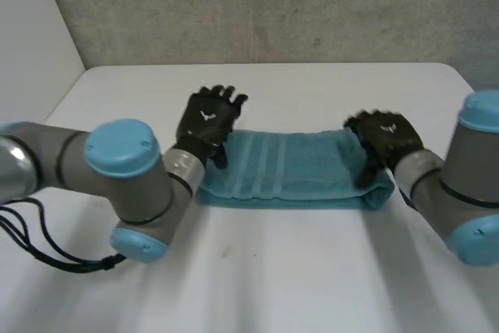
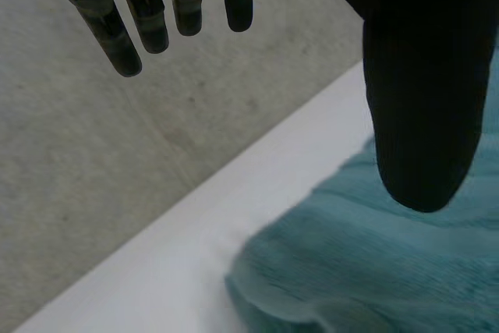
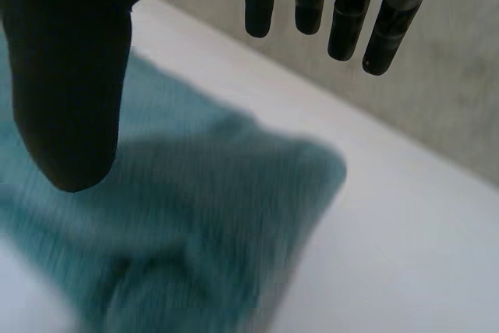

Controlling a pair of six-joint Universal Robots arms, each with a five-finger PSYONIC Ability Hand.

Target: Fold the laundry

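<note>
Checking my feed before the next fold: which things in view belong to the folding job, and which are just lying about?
Job in hand:
teal towel, folded into a long strip
left robot hand, open, at one end of it
right robot hand, open, at the other end

Just there:
white table
grey wall behind it

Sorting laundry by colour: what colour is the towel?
The towel is teal with paler stripes, clearest in the head view.
</note>
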